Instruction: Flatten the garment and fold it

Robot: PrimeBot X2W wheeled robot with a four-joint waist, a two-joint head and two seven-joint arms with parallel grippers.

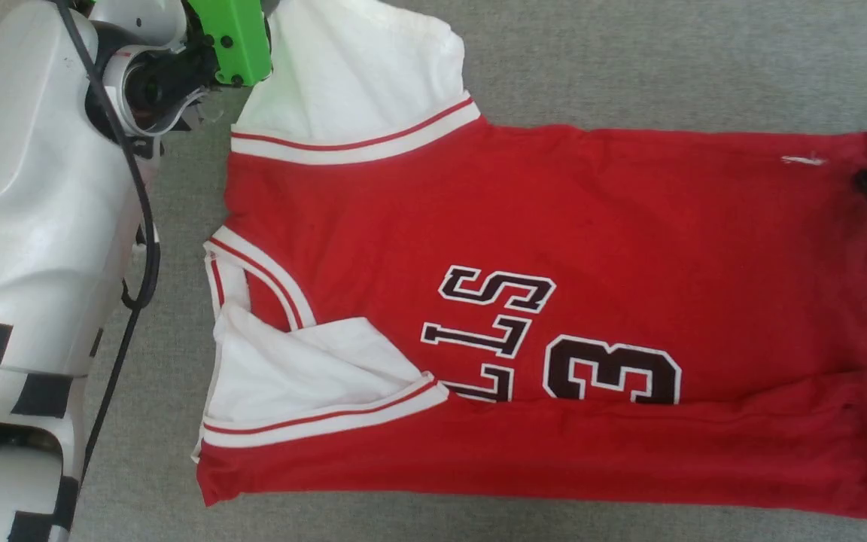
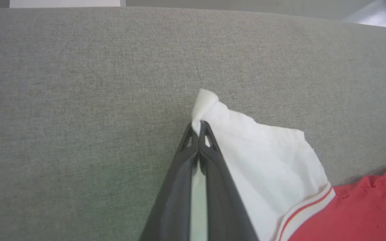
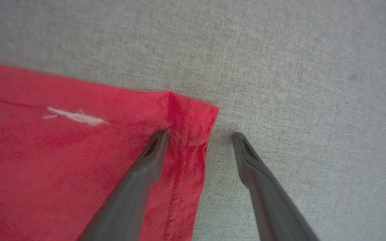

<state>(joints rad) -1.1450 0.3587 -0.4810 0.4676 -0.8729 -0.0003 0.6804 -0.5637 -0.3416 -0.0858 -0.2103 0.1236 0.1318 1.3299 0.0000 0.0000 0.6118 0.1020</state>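
Mostly flat, the garment (image 1: 554, 218) lies across the grey tabletop (image 1: 667, 60), filling the middle and right of the head view, collar toward the left. The left pincer (image 2: 199, 129) is clamped on the corner of the white sleeve (image 2: 263, 157) at upper left. The right pincer (image 3: 200, 135) stands wide, one finger on the red hem corner, the other on bare tabletop just beside it.

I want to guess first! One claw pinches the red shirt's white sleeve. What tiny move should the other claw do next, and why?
Probably close the right gripper on the hem corner of the red jersey-style shirt. Its fingers stand open astride that corner, one over cloth, one over the grey fabric surface, while the left gripper is shut on the white short sleeve.
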